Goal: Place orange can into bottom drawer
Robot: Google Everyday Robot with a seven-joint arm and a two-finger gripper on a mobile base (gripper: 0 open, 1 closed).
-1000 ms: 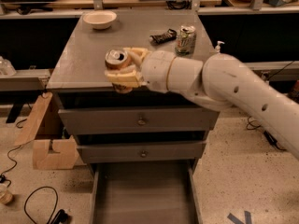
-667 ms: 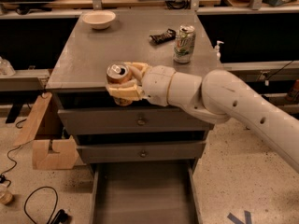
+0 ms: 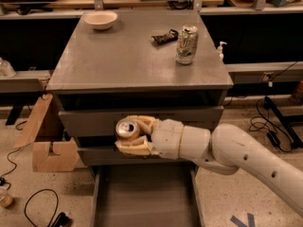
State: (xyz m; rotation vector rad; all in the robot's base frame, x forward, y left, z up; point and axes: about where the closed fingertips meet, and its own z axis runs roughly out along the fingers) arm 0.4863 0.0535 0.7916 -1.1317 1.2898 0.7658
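Note:
My gripper (image 3: 127,135) is shut on the orange can (image 3: 126,129), whose silver top with pull tab faces the camera. It holds the can in the air in front of the cabinet's upper drawer fronts. The bottom drawer (image 3: 102,198) is pulled open below, a wide shallow grey tray, and the can hangs above its back part. My white arm (image 3: 236,155) reaches in from the right.
On the grey cabinet top (image 3: 118,56) stand a white-and-green can (image 3: 186,44), a dark snack wrapper (image 3: 164,36) and a white bowl (image 3: 100,19). A cardboard piece (image 3: 47,141) leans at the cabinet's left. Cables (image 3: 33,207) lie on the floor.
My gripper has come down with the orange can from the cabinet top's front edge to the level of the drawer fronts, above the open bottom drawer.

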